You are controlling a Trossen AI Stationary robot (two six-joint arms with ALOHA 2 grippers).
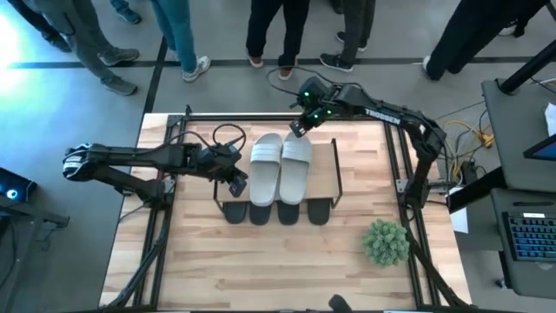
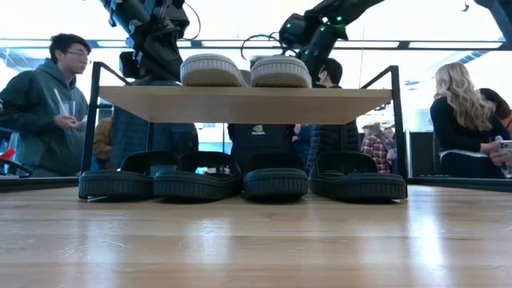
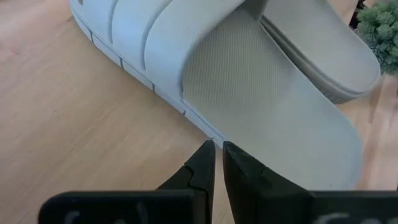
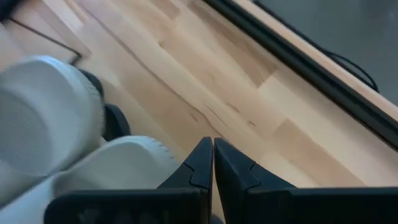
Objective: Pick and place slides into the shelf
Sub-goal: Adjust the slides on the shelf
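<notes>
Slides on and under the shelf, both grippers closed and empty

Slides fill the rack in two tiers. Two pale grey-white slides (image 1: 280, 165) lie side by side on the flat light-wood top board of the shelf (image 2: 244, 104), touching along their inner edges, ribbed straps toward the far edge of the tabletop (image 1: 261, 269). The left wrist view shows a finely dimpled footbed and moulded ridges across the broad strap. Four black slides (image 2: 240, 182) stand in a row on the tabletop beneath the board, rounded ends toward the near edge, chunky ridged soles touching or almost touching one another. Thin black wire legs frame the row at both ends.

The left gripper (image 3: 217, 152) hangs just beside the left pale slide, above the board's left side; its two dark, tapered fingers are pressed nearly together with nothing between them. The right gripper (image 4: 212, 149) sits above the far end of the shelf, close to the strap end of the right pale slide, fingers fully together and holding nothing.

A small green plant (image 1: 385, 241) with spiky tufts stands near the tabletop's near right corner. People (image 2: 48, 104) stand in the room beyond the far edge.
</notes>
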